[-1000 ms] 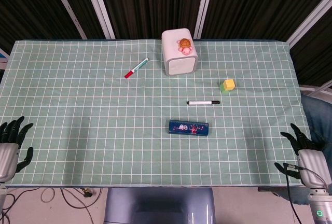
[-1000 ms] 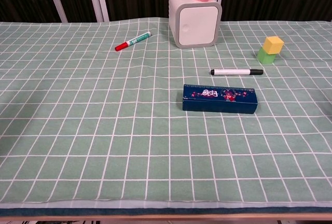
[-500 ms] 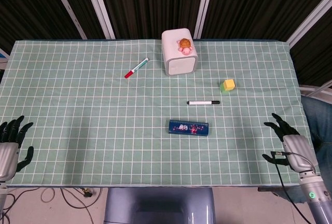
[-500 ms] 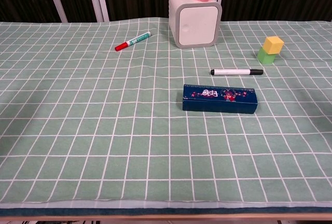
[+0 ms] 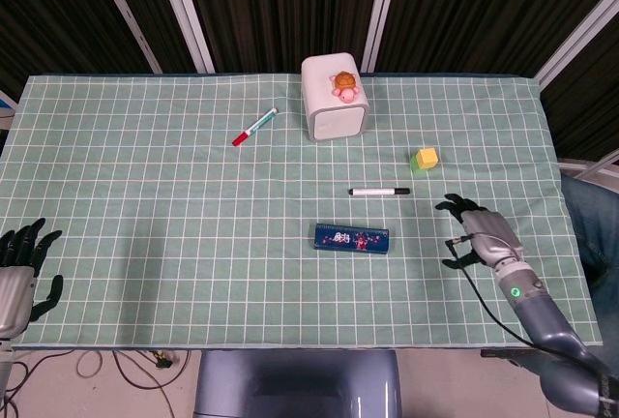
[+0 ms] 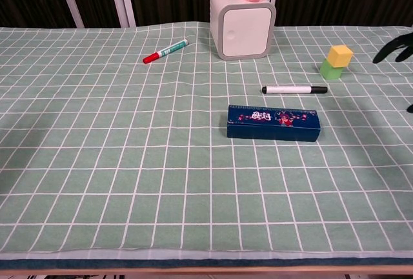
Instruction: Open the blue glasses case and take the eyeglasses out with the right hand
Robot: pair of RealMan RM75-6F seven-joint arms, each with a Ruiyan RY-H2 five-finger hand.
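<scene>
The blue glasses case (image 5: 351,238) (image 6: 273,123) lies closed on the green checked cloth, near the middle front of the table, its lid decorated with small pictures. My right hand (image 5: 478,231) hovers over the cloth to the right of the case, open, fingers spread, holding nothing. In the chest view only the right hand's fingertips (image 6: 395,46) show at the right edge. At the front left corner, over the cloth, my left hand (image 5: 21,273) is open and empty. No eyeglasses are visible.
A black-capped white marker (image 5: 379,191) (image 6: 294,89) lies just behind the case. A yellow-and-green block (image 5: 425,159) (image 6: 337,61) sits behind right. A white box with a toy turtle on top (image 5: 334,99) (image 6: 242,22) stands at the back middle. A red-capped marker (image 5: 253,127) (image 6: 165,51) lies back left.
My right hand has moved from the front right corner inward and forward over the cloth, toward the case's right end. The left hand and all objects are unmoved.
</scene>
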